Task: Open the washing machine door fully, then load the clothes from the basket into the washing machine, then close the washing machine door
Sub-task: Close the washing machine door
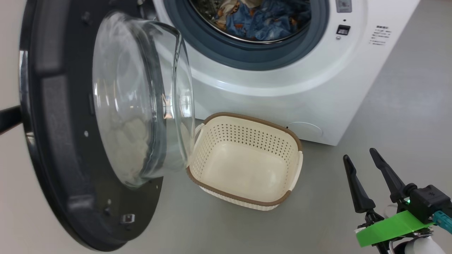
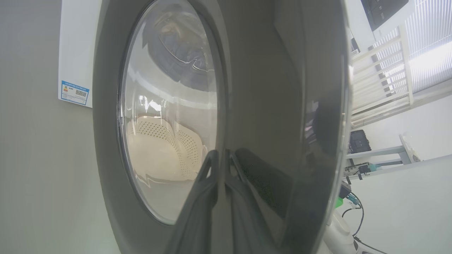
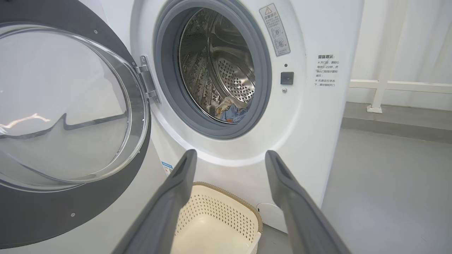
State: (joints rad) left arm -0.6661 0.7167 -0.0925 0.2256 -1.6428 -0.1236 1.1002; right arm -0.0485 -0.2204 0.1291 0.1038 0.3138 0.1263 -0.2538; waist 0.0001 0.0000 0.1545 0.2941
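Fingers of the left gripper (image 2: 221, 159) lie pressed together against the large round glossy black washing machine door (image 1: 53, 123), which stands swung open, its clear glass bowl (image 1: 141, 98) facing the cream perforated plastic basket (image 1: 247, 119). Right gripper (image 1: 359, 153) hovers low, fingers apart, empty.

The head view's top edge cuts off the clothes (image 1: 263, 21) and washing machine (image 1: 282, 95).
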